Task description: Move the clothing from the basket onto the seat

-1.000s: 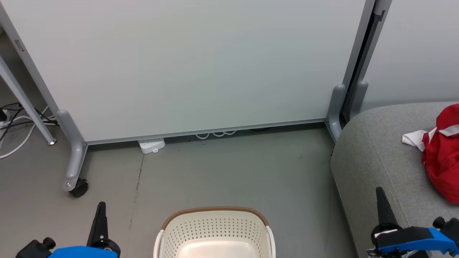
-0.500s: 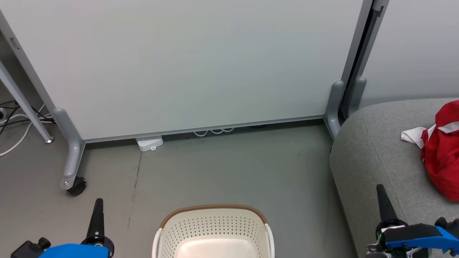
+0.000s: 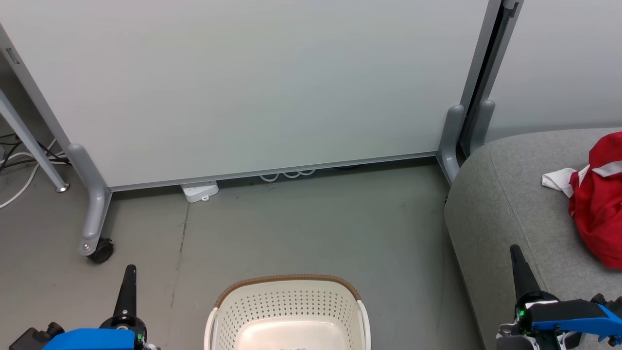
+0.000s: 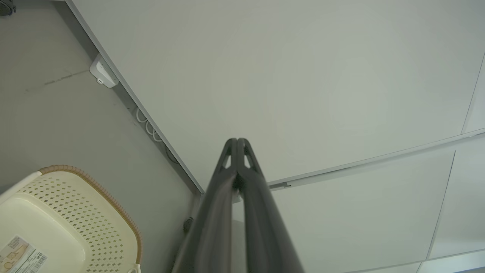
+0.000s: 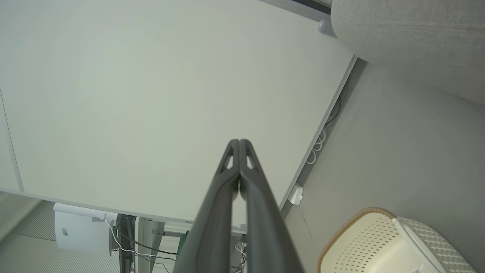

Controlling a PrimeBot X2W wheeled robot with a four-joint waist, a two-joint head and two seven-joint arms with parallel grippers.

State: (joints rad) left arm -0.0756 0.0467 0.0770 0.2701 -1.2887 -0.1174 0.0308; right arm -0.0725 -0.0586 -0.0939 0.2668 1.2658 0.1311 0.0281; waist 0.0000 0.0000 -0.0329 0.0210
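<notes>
Left gripper (image 3: 129, 270): at the lower left of the head view, over the floor (image 3: 301, 223). The left wrist view shows its gripper (image 4: 237, 141) with both fingers pressed together, nothing between them.

Partition panel (image 3: 272, 82): stands upright across the back. Its left foot rests on a dark caster (image 3: 101, 253). A white power strip (image 3: 199, 190) lies at its lower edge.

Basket (image 3: 286, 280): on the floor at bottom centre, between the two grippers. The visible part of its base is bare apart from a sticker (image 4: 22, 254) with a barcode. The print is too small to read.

Seat (image 3: 505, 204): occupies the right side, well apart from the basket.

Right gripper (image 3: 514, 251): in front of the seat's near corner. The right wrist view shows its gripper (image 5: 240, 141) fully closed and holding nothing.

Clothing (image 3: 600, 214): a red heap with white trim on the seat, at the right edge of the head view. No lettering is legible.

Change from the earlier frame: the whole head view has shifted slightly, so the camera has moved. The basket, the seat and the clothing keep their relative positions. Both grippers stay closed.
</notes>
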